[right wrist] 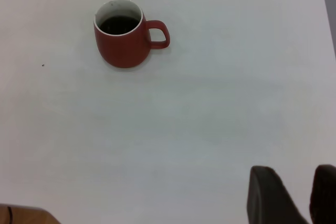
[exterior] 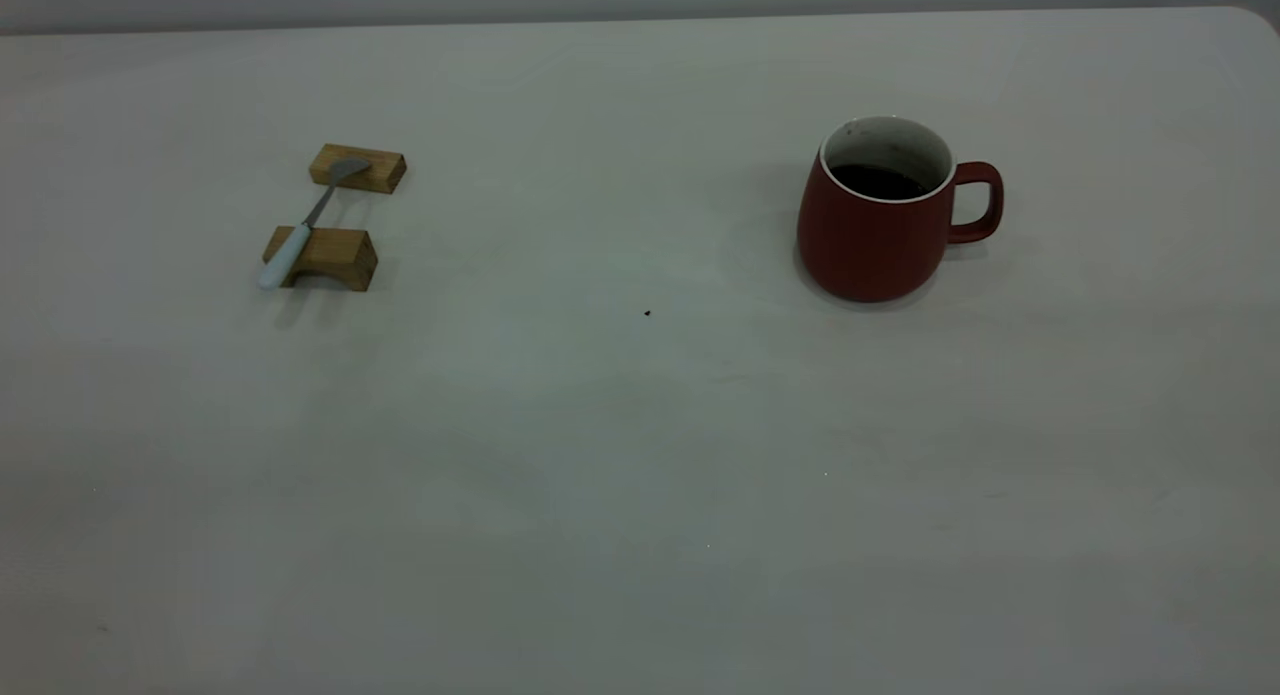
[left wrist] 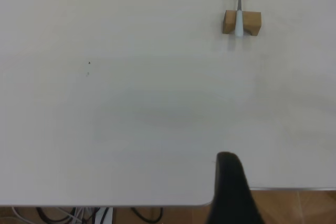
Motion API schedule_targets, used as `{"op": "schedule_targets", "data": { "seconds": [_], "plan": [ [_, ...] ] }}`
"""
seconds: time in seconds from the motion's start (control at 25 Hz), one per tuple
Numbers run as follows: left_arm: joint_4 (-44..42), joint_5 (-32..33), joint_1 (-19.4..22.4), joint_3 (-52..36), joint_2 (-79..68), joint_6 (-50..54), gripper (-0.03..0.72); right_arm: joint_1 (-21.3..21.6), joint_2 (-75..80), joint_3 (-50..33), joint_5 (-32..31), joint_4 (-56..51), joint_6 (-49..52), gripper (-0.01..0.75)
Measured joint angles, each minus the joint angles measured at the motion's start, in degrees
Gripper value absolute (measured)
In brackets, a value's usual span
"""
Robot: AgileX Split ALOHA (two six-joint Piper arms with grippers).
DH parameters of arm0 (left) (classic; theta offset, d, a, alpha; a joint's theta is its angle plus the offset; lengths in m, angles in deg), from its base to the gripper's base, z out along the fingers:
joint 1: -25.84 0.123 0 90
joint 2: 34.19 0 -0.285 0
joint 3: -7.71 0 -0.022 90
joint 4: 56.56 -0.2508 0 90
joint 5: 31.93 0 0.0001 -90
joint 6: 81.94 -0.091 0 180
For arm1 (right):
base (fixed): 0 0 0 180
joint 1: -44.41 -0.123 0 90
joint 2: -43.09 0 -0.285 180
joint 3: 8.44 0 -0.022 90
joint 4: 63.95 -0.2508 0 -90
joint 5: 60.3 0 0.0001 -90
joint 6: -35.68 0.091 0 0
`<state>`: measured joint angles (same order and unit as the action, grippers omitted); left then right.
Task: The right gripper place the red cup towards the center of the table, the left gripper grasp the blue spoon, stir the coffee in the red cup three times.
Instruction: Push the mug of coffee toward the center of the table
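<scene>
The red cup [exterior: 868, 233] stands upright on the right half of the table [exterior: 620, 495], handle pointing right, with dark coffee [exterior: 878, 181] inside. On the left, the blue spoon [exterior: 298, 233] lies across two wooden blocks, its bowl on the far one. Neither arm shows in the exterior view. In the right wrist view the red cup [right wrist: 123, 45] and its coffee [right wrist: 119, 23] are far from my right gripper [right wrist: 294, 176], which is open and empty. In the left wrist view the blue spoon [left wrist: 239, 18] is far off, and only a black part of my left gripper [left wrist: 229, 182] shows.
The spoon rests on a far tan block [exterior: 358, 167] and a near one [exterior: 322, 258]. A tiny dark speck [exterior: 647, 313] sits mid-table. The left wrist view shows the table's near edge [left wrist: 157, 205] with a rounded corner, cables and brown floor [left wrist: 299, 208] below.
</scene>
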<state>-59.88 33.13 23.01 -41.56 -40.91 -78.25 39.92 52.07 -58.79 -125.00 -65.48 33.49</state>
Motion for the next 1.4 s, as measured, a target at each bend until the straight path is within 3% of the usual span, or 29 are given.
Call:
{"op": "schedule_targets", "data": {
  "seconds": [1.28,1.4],
  "plan": [
    [0.00,0.00,0.00,0.00,0.00,0.00,0.553,0.00,0.00,0.00,0.00,-0.90,0.00,0.238],
    [0.00,0.00,0.00,0.00,0.00,0.00,0.553,0.00,0.00,0.27,0.57,-1.62,0.00,0.266]
  ]
}}
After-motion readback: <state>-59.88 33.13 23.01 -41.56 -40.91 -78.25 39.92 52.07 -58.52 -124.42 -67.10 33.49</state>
